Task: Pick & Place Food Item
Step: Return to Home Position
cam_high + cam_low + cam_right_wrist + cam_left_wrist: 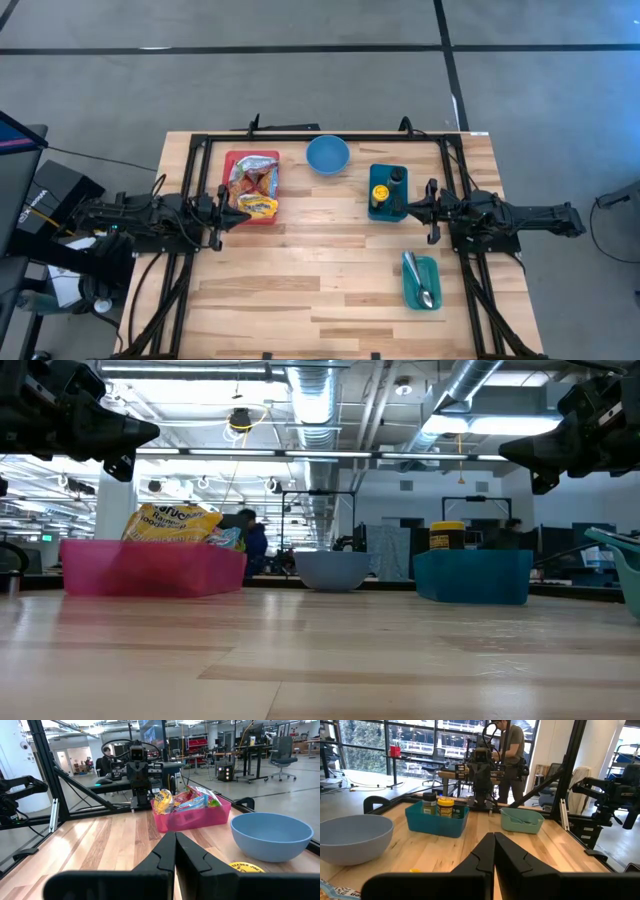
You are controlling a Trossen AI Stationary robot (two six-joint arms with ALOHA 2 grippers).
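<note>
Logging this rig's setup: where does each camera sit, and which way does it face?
High: overhead, straight down on wooden table; both arms show.
Low: table height, facing pink plastic bin; arms above.
Left wrist: looks past shut left gripper toward dark teal plastic bin.
Right wrist: looks past shut right gripper toward pink plastic bin.
Shared: round light-blue bowl, in all four.

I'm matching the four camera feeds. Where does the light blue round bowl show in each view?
High view: the light blue round bowl sits at the table's upper middle, between the pink plastic bin and the dark blue bin.
Low view: bowl centred, between those bins.
Left wrist view: bowl beside the dark blue bin.
Right wrist view: bowl beside the pink bin.
Shared landmark: the yellow-lidded jar next to the bowl.
</note>
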